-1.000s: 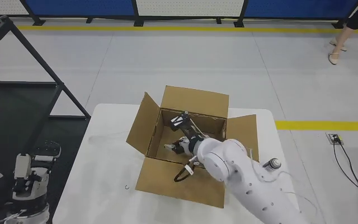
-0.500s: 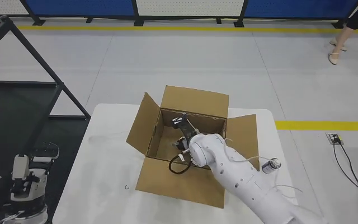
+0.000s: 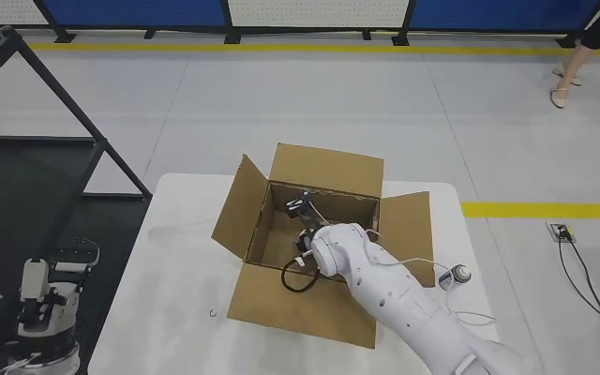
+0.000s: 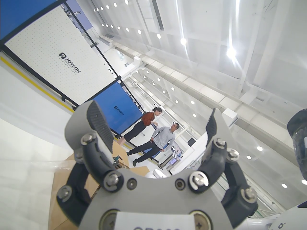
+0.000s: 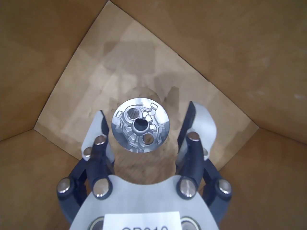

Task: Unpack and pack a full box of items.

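Box: one (image 3: 323,169), cardboard, flaps open, stood on the table (image 3: 178,281).
Disc: one (image 5: 134,135), round and metal, laid flat on the box floor.
Can: one (image 3: 456,275), upright on the table near a side flap.
Right gripper: one (image 5: 146,116), lowered inside the box, fingers spread wide to either side of the disc, nothing gripped.
Left gripper: one (image 4: 153,111), pointed at the ceiling, fingers wide apart, nothing held.
Top view: flaps, table and can are seen; the box floor is largely covered by the right arm (image 3: 375,281).
Right wrist view: box floor, inner walls and disc are seen.
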### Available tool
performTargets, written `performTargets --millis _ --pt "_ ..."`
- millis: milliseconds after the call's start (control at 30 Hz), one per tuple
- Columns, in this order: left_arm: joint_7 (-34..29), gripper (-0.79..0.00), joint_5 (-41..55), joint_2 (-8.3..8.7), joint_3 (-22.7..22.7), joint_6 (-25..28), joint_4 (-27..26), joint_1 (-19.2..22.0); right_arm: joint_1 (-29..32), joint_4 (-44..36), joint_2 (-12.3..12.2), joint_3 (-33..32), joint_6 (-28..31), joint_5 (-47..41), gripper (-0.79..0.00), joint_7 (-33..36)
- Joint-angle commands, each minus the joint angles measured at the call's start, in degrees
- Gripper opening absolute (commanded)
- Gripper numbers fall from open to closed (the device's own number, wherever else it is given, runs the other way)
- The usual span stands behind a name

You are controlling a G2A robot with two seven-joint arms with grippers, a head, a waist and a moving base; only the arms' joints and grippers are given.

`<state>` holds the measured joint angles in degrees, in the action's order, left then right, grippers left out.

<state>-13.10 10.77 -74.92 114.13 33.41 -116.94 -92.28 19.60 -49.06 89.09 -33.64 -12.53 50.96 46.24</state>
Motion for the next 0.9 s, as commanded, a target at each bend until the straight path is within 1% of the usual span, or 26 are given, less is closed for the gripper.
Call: performTargets --millis 0,200,300,367,500,700,800,867 --pt "0.0 0.0 0.0 0.0 0.0 0.0 0.0 0.0 0.08 -0.02 0.07 -0.54 0.41 0.01 -0.785 -0.22" --pt "0.0 0.0 0.0 0.0 0.0 0.0 0.0 0.0 1.11 -3.18 -0.56 -3.1 1.4 0.78 -0.785 -0.26" --pt "0.0 0.0 0.0 0.0 0.0 0.0 0.0 0.0 2.41 -7.19 -1.5 -5.14 1.85 2.04 -0.785 0.03" --pt "0.0 0.0 0.0 0.0 0.0 0.0 0.0 0.0 3.77 -11.22 -2.43 -6.91 1.99 3.42 -0.785 0.63" --pt "0.0 0.0 0.0 0.0 0.0 0.0 0.0 0.0 8.55 -23.06 -5.0 -12.14 2.42 7.12 -0.785 3.45" --pt "0.0 0.0 0.0 0.0 0.0 0.0 0.0 0.0 19.81 -46.56 -9.19 -23.65 4.15 14.22 -0.785 8.9" --pt "0.0 0.0 0.0 0.0 0.0 0.0 0.0 0.0 26.22 -57.75 -10.65 -29.61 3.81 18.03 -0.785 9.28" --pt "0.0 0.0 0.0 0.0 0.0 0.0 0.0 0.0 30.16 -63.62 -11.35 -33.49 3.19 20.02 -0.785 8.85"
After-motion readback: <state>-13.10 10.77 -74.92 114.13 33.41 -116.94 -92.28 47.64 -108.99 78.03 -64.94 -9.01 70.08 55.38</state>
